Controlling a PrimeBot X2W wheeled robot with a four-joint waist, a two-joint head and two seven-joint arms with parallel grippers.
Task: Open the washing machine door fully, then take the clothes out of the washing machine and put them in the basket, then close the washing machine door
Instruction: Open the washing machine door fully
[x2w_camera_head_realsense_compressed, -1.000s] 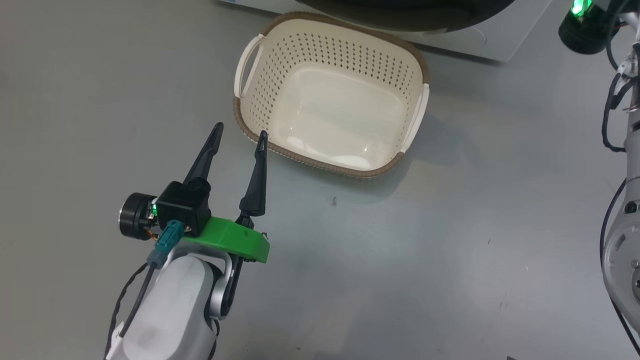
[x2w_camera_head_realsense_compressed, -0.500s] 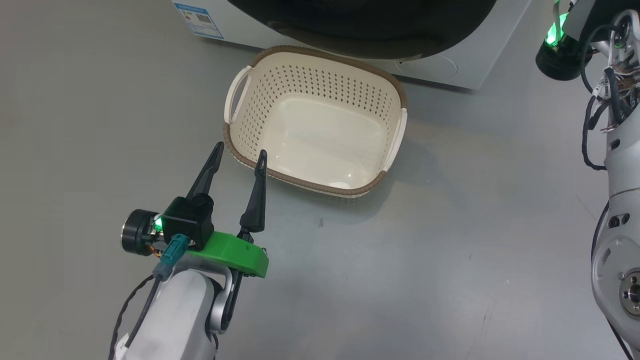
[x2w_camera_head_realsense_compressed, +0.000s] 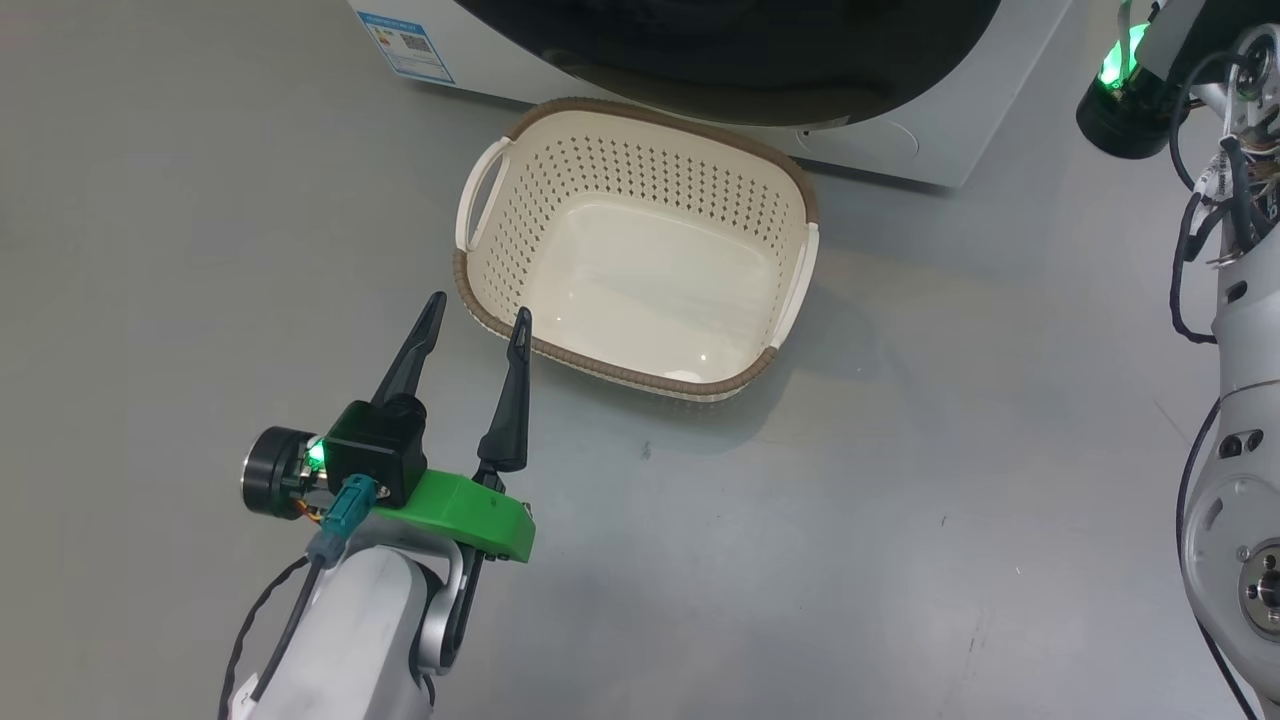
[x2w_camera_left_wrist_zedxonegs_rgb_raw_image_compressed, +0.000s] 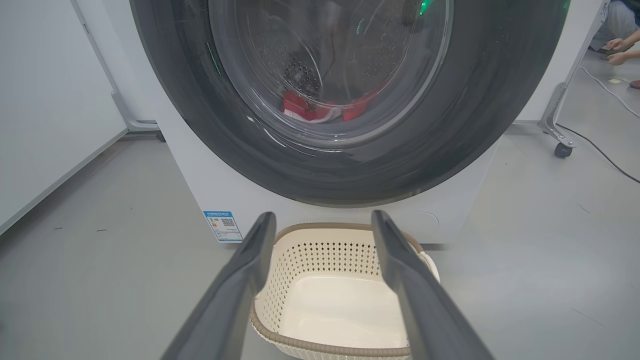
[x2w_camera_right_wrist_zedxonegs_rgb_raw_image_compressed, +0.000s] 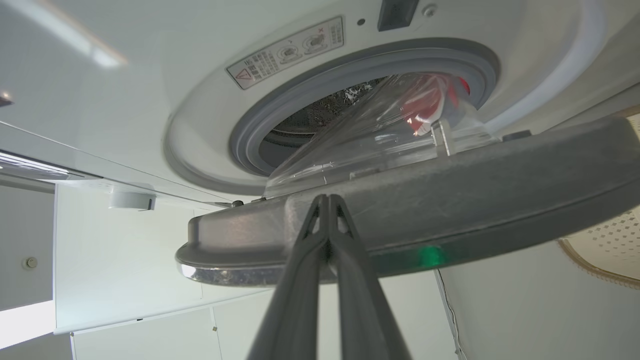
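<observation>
DOOR STAGE | my right jaws shut, tips at ajar washing machine door (x2w_camera_right_wrist_zedxonegs_rgb_raw_image_compressed: 475, 200) rim, dead ahead | left jaws wide, beside basket (x2w_camera_head_realsense_compressed: 640, 170)

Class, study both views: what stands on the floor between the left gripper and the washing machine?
The basket, empty, stands between the open left gripper and the washing machine; the head view and left wrist view both show it.

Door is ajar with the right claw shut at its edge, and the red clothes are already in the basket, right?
No: the basket is empty. The clothes lie inside the washing machine, as the left wrist view shows. The rest stands.
</observation>
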